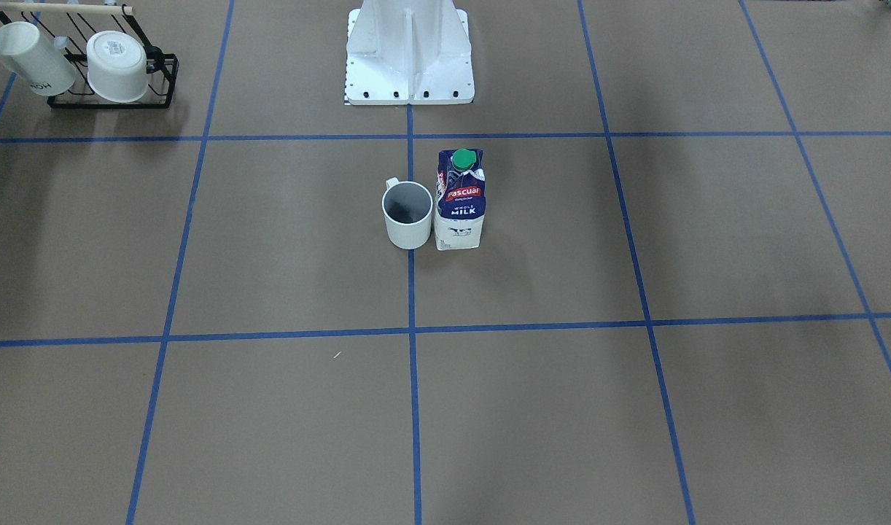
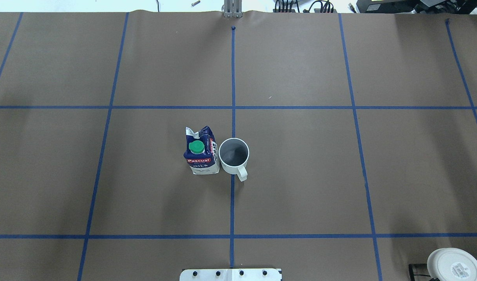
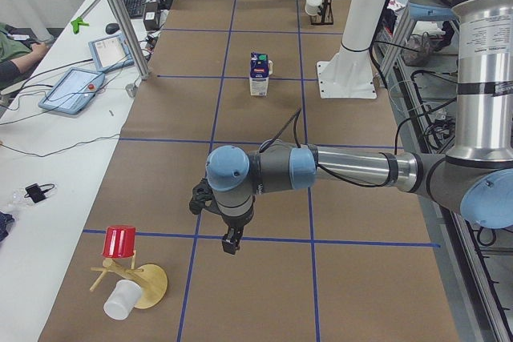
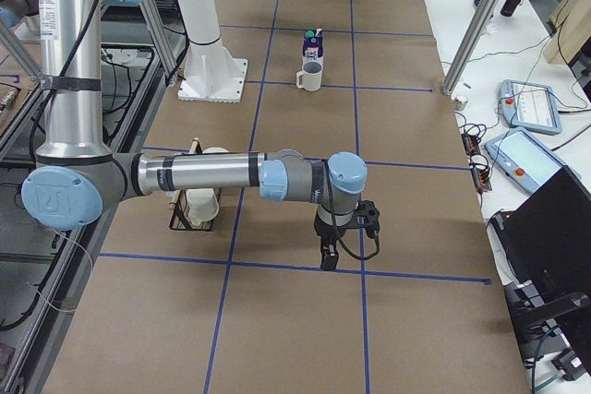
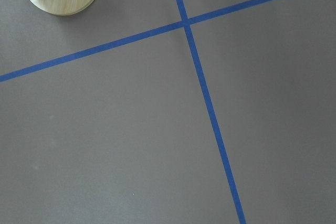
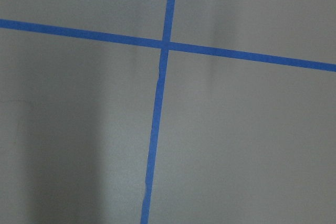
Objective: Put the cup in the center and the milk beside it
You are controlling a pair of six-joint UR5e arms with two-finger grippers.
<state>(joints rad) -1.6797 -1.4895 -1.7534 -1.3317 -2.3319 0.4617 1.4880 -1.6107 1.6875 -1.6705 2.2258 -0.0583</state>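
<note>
The white cup [image 1: 407, 215] with a dark grey inside stands upright on the blue tape line that splits the center rectangle [image 1: 307, 233]. The milk carton [image 1: 460, 200] stands upright right beside it, nearly touching. Both also show in the overhead view, cup [image 2: 234, 156] and milk [image 2: 201, 151]. My left gripper [image 3: 231, 242] hangs over the table's left end, far from both. My right gripper [image 4: 329, 260] hangs over the right end. Each shows only in a side view; the left one is open, but I cannot tell whether the right one is open or shut. Both wrist views show only bare tabletop and tape, save for a round wooden base in the left one.
A black wire rack [image 1: 114, 69] with two other white cups stands near the robot's base [image 1: 409, 58] on my right side. A wooden stand [image 3: 148, 284] with a red cup [image 3: 120, 242] and a white cup [image 3: 119, 300] sits at the left end.
</note>
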